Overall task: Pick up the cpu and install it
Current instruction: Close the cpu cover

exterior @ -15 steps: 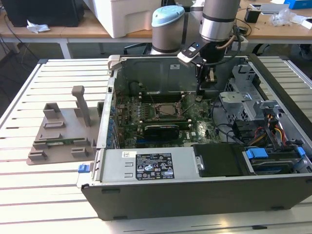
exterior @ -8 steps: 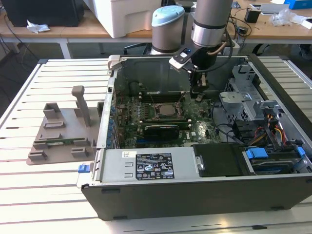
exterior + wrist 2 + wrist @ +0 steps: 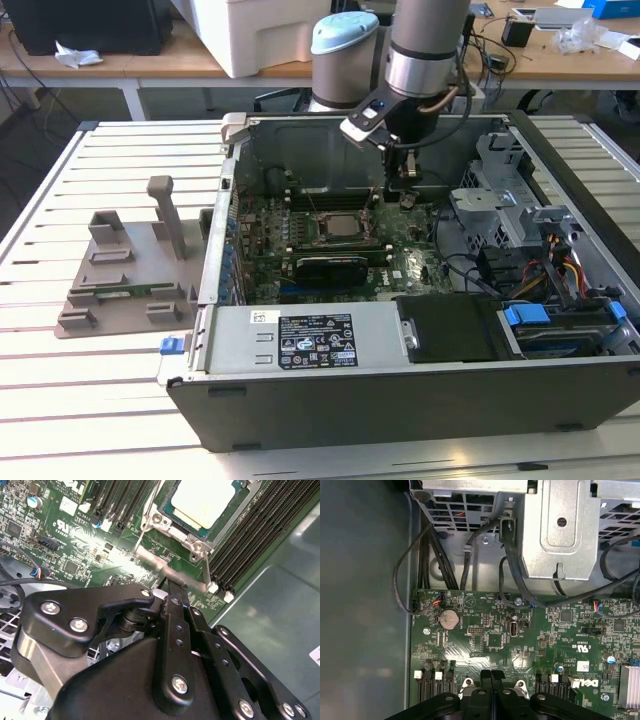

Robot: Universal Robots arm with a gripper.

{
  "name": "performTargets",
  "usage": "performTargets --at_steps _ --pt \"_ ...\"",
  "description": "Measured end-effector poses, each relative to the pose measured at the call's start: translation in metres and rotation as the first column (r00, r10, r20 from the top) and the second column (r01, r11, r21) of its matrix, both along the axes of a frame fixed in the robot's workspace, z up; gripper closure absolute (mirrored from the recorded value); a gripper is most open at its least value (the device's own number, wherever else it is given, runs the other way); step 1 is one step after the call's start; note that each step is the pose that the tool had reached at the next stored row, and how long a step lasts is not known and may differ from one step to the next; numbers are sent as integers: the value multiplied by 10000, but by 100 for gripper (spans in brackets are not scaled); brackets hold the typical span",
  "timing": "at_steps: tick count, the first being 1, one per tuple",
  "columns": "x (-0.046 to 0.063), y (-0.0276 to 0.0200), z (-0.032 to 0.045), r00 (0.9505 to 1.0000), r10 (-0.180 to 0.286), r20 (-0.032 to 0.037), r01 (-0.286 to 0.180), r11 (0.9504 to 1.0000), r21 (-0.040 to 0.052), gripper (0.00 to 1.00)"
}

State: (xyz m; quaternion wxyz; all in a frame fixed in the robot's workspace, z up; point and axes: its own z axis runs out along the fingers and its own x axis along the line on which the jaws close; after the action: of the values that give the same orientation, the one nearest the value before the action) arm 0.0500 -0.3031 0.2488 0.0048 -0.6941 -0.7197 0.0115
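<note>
My end effector (image 3: 491,673) hangs closed and empty above the motherboard (image 3: 530,650), fingertips pressed together. The cpu (image 3: 205,500) lies in its socket (image 3: 172,530), its upper part cut off in the second wrist view. A silver bar (image 3: 160,562) beside the socket disappears behind my linkage.

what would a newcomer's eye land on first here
The open computer case on the slatted table stands out first, with the robot arm reaching down into it. The cpu sits in its socket on the green motherboard, pale metal top showing, and the gripper hangs beside that socket with its fingers together. A grey holder tray stands at the exterior view's left.
</note>
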Motion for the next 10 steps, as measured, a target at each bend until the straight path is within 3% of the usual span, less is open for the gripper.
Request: performTargets --at_steps 10 --pt "-81 0 -8 10000 0 -1 0 10000 -2 89"
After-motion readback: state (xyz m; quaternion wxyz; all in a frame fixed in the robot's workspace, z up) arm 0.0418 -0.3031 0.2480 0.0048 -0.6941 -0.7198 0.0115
